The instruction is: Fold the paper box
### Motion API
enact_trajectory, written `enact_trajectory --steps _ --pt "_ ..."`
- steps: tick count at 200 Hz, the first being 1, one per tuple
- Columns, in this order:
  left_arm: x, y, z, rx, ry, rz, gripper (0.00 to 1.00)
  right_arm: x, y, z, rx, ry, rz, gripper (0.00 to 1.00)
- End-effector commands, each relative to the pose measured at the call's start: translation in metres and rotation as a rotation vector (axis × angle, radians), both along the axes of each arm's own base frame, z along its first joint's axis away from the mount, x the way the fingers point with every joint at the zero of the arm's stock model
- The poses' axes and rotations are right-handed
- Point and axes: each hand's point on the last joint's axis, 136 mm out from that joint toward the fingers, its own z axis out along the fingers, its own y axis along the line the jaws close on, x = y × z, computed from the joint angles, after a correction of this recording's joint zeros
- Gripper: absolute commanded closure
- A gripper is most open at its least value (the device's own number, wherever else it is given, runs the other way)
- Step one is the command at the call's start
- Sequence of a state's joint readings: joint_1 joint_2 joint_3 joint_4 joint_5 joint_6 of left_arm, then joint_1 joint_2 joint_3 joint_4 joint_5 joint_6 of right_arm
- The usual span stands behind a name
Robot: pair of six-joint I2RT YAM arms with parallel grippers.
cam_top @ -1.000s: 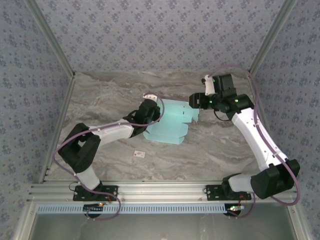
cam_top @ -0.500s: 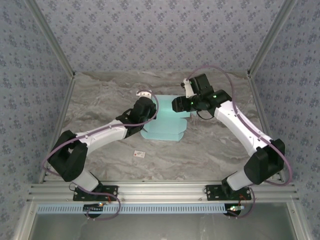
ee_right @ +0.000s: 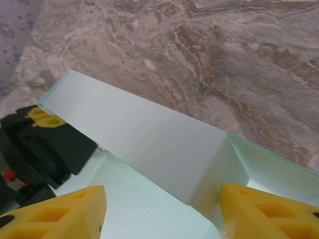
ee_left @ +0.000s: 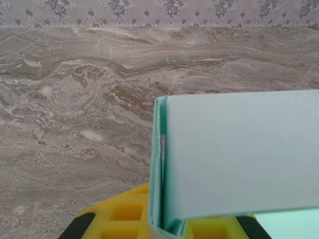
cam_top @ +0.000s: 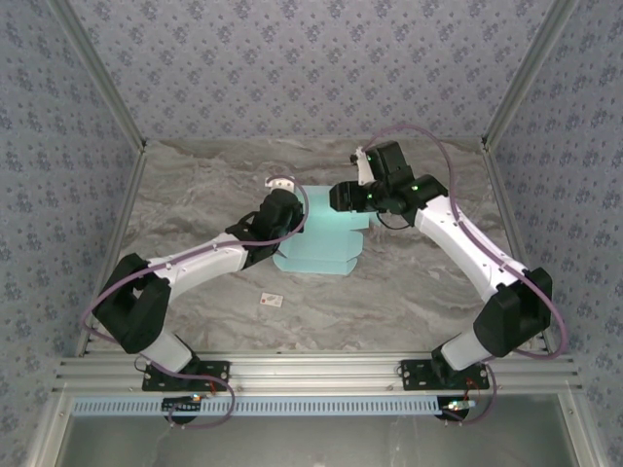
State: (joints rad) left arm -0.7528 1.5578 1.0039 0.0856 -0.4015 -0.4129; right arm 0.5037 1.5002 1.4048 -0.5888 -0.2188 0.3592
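– Position of paper box (cam_top: 326,248)?
– Roughly mid-table on marble tabletop (cam_top: 195,185), between both arms. Partly folded: flat base down, one long panel standing upright along far side, shorter wall turning off its right end.
– Left gripper (cam_top: 283,207)?
– At box's left edge. Yellow fingers (ee_left: 124,219) pressed together on doubled card at left end of upright panel; card edge pinched between pads.
– Right gripper (ee_right: 162,199)?
– Over box's far right part, angled down. Yellow fingers (ee_right: 60,214) well apart, straddling base and upright panel; right finger just beside shorter wall, contact impossible to tell. Nothing clamped. From right wrist, left gripper's black body and yellow pad in sight past panel's left end.
– Anything else on table?
– Small white tag (cam_top: 273,301) with red mark, on near side, well apart from box.
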Motion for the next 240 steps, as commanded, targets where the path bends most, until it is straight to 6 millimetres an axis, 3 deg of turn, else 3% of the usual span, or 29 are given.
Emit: enact_trajectory --steps 1,77,128,130,136,240 --pt "-0.003 0.003 0.009 -0.023 -0.022 0.002 1.00 0.004 0.019 0.004 0.113 0.019 0.018 0.38" --pt "-0.003 0.001 0.008 -0.034 -0.022 -0.003 1.00 0.012 0.035 0.010 0.322 0.055 -0.077 0.45" --pt "-0.004 0.002 0.003 -0.031 -0.014 0.001 1.00 0.023 0.034 0.024 0.482 0.036 -0.204 0.60" --pt "-0.004 0.002 0.004 -0.031 -0.014 0.002 1.00 0.021 0.033 0.013 0.472 0.056 -0.213 0.60" --pt "-0.004 0.002 0.003 -0.029 -0.014 0.002 1.00 0.021 0.033 0.010 0.483 0.063 -0.223 0.61" --pt "-0.002 0.003 -0.002 -0.019 -0.012 0.008 1.00 0.026 0.024 -0.001 0.505 0.079 -0.310 0.71"
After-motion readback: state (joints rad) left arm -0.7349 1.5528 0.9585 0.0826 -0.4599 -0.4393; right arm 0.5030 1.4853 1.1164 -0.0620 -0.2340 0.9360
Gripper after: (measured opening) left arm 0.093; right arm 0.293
